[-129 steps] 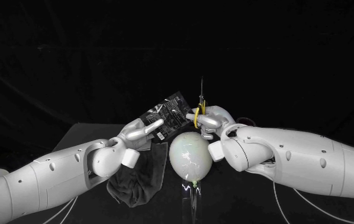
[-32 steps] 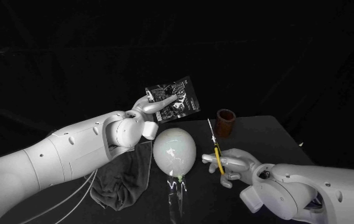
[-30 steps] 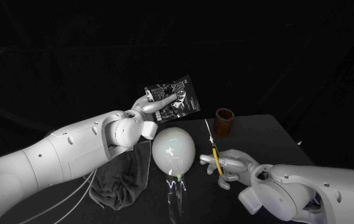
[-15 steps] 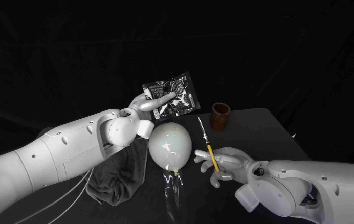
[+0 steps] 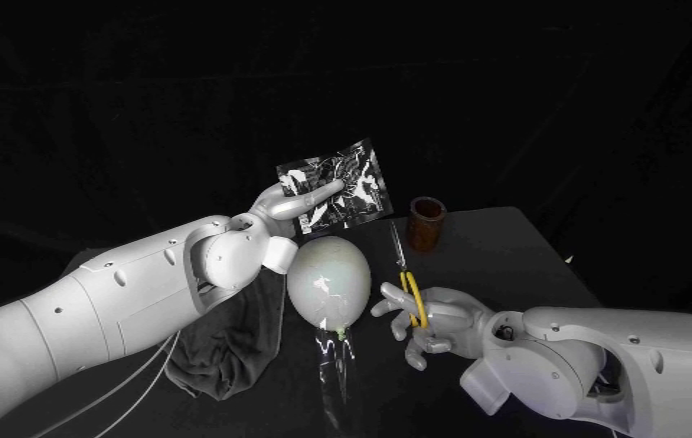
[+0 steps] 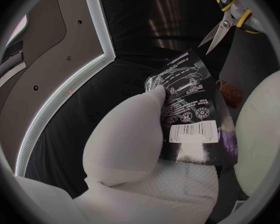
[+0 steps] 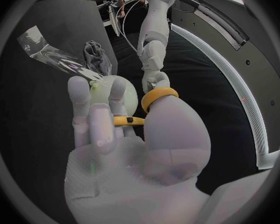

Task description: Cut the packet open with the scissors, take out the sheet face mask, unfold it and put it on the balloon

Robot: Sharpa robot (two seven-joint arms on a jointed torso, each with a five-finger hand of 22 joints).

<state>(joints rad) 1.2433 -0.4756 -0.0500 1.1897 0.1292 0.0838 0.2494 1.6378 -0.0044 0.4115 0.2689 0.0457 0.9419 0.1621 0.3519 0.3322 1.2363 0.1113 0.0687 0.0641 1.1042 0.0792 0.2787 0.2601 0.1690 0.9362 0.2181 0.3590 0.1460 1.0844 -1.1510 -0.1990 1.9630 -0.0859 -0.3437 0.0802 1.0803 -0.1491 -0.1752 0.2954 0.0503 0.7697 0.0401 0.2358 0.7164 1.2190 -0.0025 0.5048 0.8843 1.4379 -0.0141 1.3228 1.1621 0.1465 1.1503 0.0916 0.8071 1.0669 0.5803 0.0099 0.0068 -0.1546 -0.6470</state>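
Just beside the balloon (image 5: 329,278), on its right, the right hand (image 5: 418,316) is gripping the yellow-handled scissors (image 5: 404,283), blades pointing away. Beyond the balloon, the left hand (image 5: 289,203) is pinching the packet (image 5: 339,183), holding it raised.

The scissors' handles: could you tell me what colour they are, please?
Yellow; the scissors' handles show best in the right wrist view.

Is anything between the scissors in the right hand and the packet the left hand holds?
Nothing visible does. The scissors in the right hand point up toward the packet across open air; the balloon and brown cup sit to either side.
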